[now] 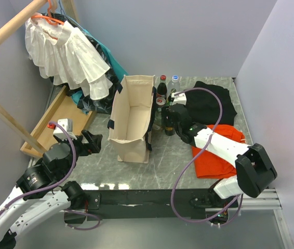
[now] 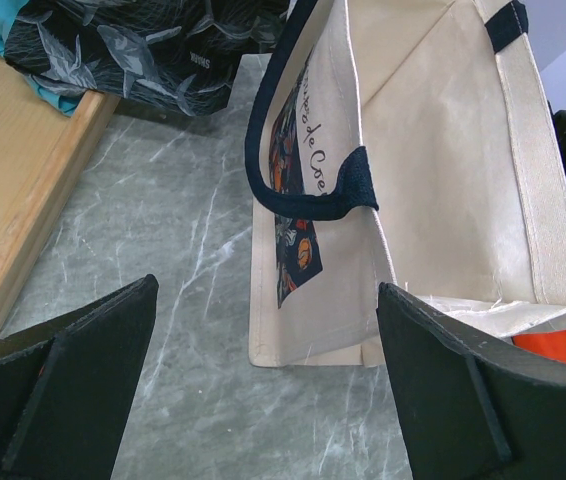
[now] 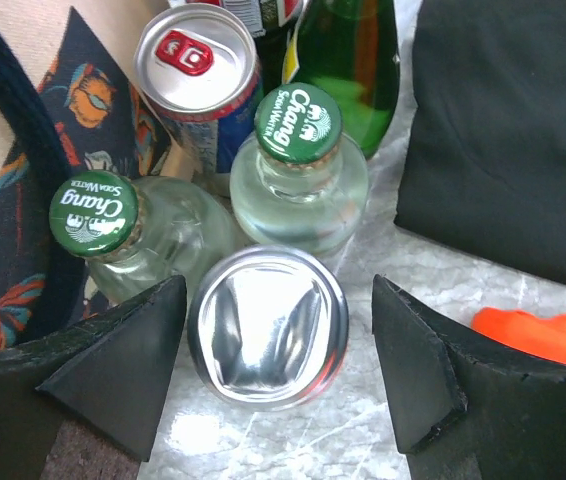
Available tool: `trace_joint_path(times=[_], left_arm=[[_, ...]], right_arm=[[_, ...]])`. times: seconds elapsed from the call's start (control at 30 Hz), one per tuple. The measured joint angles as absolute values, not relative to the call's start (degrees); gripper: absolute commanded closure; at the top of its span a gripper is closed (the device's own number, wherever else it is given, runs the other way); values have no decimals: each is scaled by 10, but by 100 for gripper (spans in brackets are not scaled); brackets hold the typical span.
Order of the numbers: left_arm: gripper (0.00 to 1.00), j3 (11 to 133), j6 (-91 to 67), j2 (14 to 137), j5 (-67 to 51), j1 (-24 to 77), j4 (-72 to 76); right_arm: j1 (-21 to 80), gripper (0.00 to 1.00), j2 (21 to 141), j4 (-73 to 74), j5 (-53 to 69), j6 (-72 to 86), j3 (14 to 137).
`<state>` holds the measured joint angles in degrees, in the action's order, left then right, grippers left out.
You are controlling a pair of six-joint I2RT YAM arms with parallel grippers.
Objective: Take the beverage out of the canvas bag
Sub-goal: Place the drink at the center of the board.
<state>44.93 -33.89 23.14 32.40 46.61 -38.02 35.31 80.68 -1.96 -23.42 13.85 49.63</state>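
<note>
1. Starting at the far left, a wooden tray [image 1: 53, 122] lies on the table [image 1: 162, 168], with a white garment [image 1: 66, 57] hanging above it.
2. The left gripper [image 1: 93, 142] is released: its jaws stand wide apart and hold nothing. It faces the left side of the bag [image 1: 131, 116] and is apart from it. The left wrist view shows both fingers [image 2: 63, 390] clear of the canvas.
3. The bag stands upright at mid-table with its mouth open upward. A navy handle [image 2: 303, 195] loops down its left side over a printed panel.
4. The drinks stand on the table just right of the bag, outside it:
   - two Chang bottles [image 3: 298, 125] with green caps;
   - a red-tab can [image 3: 198, 55];
   - a green bottle [image 3: 348, 60];
   - a silver can [image 3: 268, 325], nearest the wrist camera.
5. The right gripper [image 3: 278, 290] is released and straddles the silver can. The finger on the bag side sits just beside the can; marble shows between the can and the other finger. The jaws are not clamped on it.
6. A black cloth [image 1: 212, 101] lies right of the drinks, and an orange cloth [image 1: 214, 150] lies nearer the arm bases, partly under the right arm.
</note>
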Motion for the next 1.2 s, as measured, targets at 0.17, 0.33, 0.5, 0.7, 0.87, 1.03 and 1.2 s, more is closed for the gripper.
trace_joint_path(times=[0.17,0.33,0.5,0.7,0.87,1.03,1.2], left_arm=[[4,449,-339,231,324,466,-380],[4,449,-339,231,324,466,-380],[4,449,-339,231,324,466,-380],[4,449,-339,231,324,466,-380],[4,449,-339,231,324,466,-380],[4,449,-339,231,324,466,-380],[4,449,-339,231,324,466,-380]], right_arm=[[353,19,807,-17,-244,138,496],[353,18,802,-17,-251,138,496],[353,18,786,-16,-256,138,496],[352,18,778,-12,-265,136,496],[352,17,772,-8,-270,136,496],[352,16,744,5,-276,132,496],[352,14,697,7,-285,123,496]])
